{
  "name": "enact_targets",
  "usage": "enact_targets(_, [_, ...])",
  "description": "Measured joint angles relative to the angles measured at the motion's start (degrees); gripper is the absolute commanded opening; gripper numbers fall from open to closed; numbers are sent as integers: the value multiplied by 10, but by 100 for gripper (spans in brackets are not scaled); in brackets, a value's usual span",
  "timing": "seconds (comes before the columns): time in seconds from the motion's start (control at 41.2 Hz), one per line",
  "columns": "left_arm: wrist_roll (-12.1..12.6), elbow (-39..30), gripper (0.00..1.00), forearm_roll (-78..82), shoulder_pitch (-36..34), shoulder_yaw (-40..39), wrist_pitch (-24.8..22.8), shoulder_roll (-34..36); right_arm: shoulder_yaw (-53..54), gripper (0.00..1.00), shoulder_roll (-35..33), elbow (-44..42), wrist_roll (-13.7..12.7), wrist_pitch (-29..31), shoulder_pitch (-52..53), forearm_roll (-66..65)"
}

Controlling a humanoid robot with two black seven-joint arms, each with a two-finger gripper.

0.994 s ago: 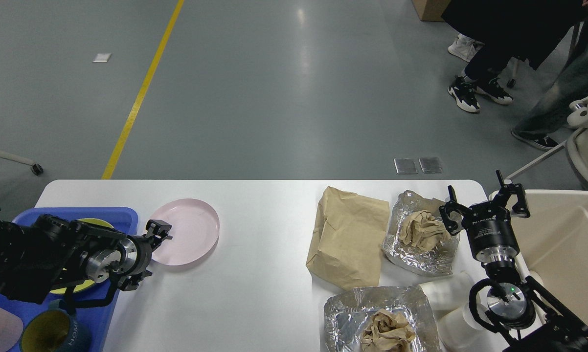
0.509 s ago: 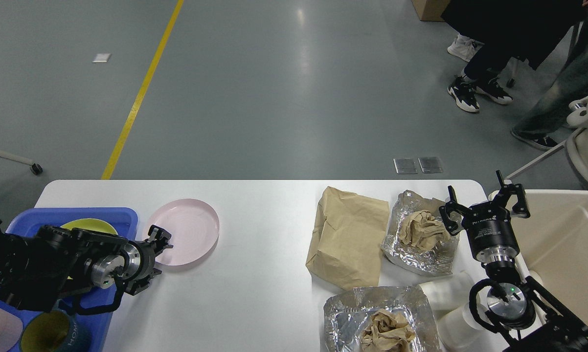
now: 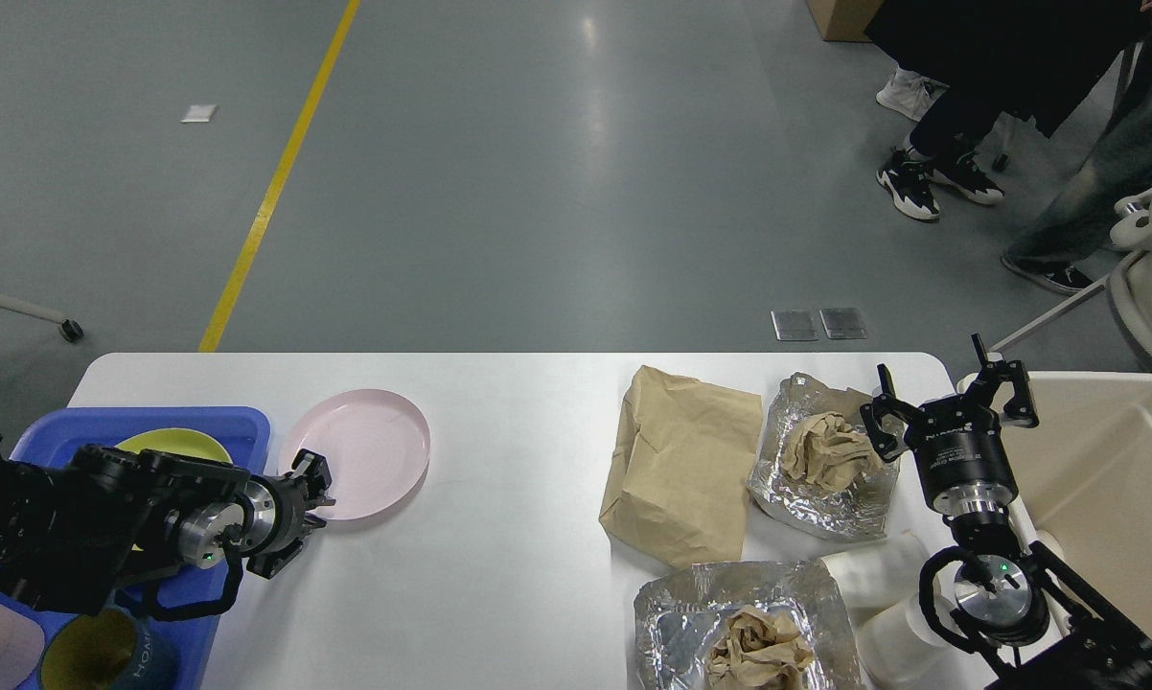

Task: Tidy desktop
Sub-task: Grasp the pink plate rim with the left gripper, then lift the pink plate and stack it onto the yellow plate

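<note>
The left gripper (image 3: 315,487) has dropped to the round pink plastic plate's (image 3: 360,451) near-left rim, grip unclear; right gripper (image 3: 950,398) gapes idle.

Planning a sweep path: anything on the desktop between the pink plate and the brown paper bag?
No. In the head view the desktop is bare white between the pink plate and the brown paper bag.

My left gripper (image 3: 315,487) sits low at the pink plate (image 3: 360,453), fingers at its seven o'clock rim; grip unclear from here. Blue tray (image 3: 241,426) lies just left of it. Across the desktop (image 3: 509,460), at three o'clock, my right gripper (image 3: 950,398) hangs spread wide beside foil-wrapped crumpled paper (image 3: 825,450) and a brown bag (image 3: 681,465).
</note>
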Motion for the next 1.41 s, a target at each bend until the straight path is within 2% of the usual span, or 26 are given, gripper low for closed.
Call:
enact_targets(0.267, [0, -3, 8, 0, 6, -12, -1, 3, 0, 100, 0, 0, 0, 0, 0, 0])
enact_targets(0.339, [0, -4, 1, 0, 6, -12, -1, 5, 0, 100, 0, 0, 0, 0, 0, 0])
enact_targets(0.679, [2, -8, 0, 0, 5, -12, -37, 14, 0, 100, 0, 0, 0, 0, 0, 0])
enact_targets(0.824, [12, -39, 0, 1, -22, -8, -48, 34, 0, 100, 0, 0, 0, 0, 0, 0])
enact_targets(1.042, [64, -121, 0, 9, -135, 49, -60, 69, 0, 100, 0, 0, 0, 0, 1, 0])
enact_targets(1.115, [80, -160, 0, 9, -199, 95, -88, 77, 0, 100, 0, 0, 0, 0, 1, 0])
enact_targets(1.261, [85, -231, 0, 20, -324, 179, -162, 93, 0, 100, 0, 0, 0, 0, 1, 0])
enact_targets(1.406, [72, -300, 0, 80, -464, 252, -243, 92, 0, 100, 0, 0, 0, 0, 1, 0])
